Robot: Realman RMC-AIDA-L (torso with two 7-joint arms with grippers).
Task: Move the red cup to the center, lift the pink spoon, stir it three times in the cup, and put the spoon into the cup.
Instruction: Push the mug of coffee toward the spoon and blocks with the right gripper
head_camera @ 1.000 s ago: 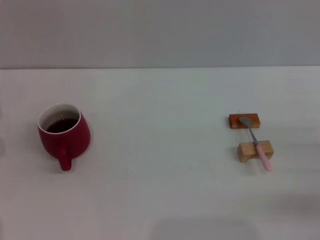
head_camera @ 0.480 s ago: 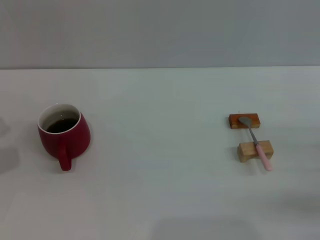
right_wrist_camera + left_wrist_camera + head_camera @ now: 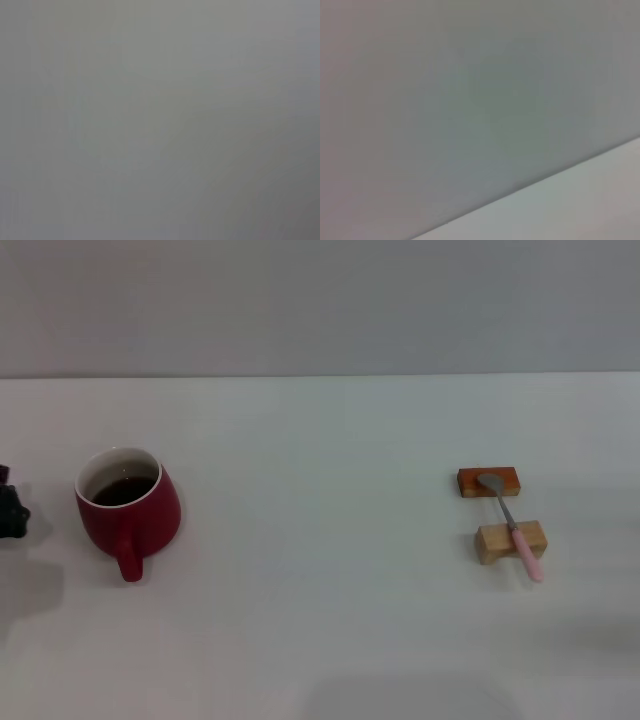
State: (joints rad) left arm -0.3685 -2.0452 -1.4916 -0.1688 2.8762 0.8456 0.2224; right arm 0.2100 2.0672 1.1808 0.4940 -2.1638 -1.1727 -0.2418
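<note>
The red cup (image 3: 128, 508) stands on the white table (image 3: 320, 590) at the left, with dark liquid inside and its handle turned toward me. The pink spoon (image 3: 512, 527) lies at the right across two wooden blocks, its grey bowl on the far one and its pink handle toward me. My left gripper (image 3: 10, 510) just shows at the left edge of the head view, a little left of the cup and apart from it. My right gripper is out of view. The wrist views show only grey wall and a strip of table.
A reddish-brown block (image 3: 489, 481) and a pale wooden block (image 3: 510, 541) hold the spoon up off the table. A grey wall (image 3: 320, 300) rises behind the table's far edge.
My left gripper has come into the head view at the left edge, beside the cup. Its shadow has grown on the table. Cup and spoon have not moved.
</note>
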